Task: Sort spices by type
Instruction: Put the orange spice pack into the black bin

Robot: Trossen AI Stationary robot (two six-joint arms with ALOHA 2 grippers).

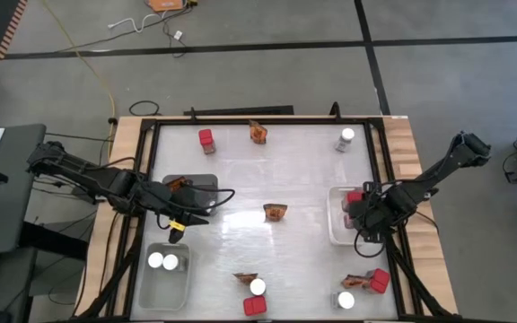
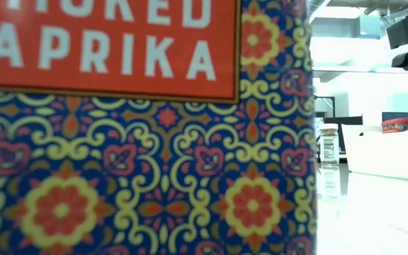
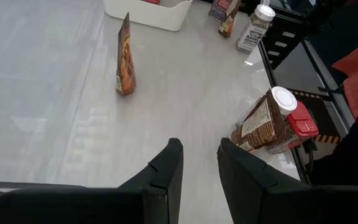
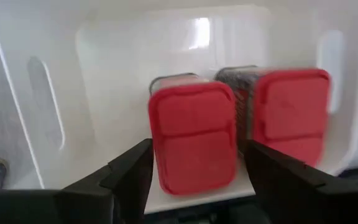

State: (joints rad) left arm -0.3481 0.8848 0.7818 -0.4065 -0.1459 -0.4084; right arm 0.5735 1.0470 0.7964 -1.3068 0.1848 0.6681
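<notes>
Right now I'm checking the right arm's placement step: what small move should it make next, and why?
Probably lift the right gripper straight up out of the white tray. Its fingers stand apart on either side of a red box, which sits in the tray beside a second red box, so the drop looks done. More red boxes wait on the table, such as one near the far edge.

1. The left arm reaches in from the table's left edge, stretched high toward the middle.
2. The left gripper [image 1: 179, 218] points inward, its fingers [image 3: 166, 171] a narrow gap apart with nothing between them.
3. The right arm comes in from the right edge, bent at the elbow.
4. The right gripper [image 1: 363, 215] points down, its fingers [image 4: 129, 171] spread wide.
</notes>
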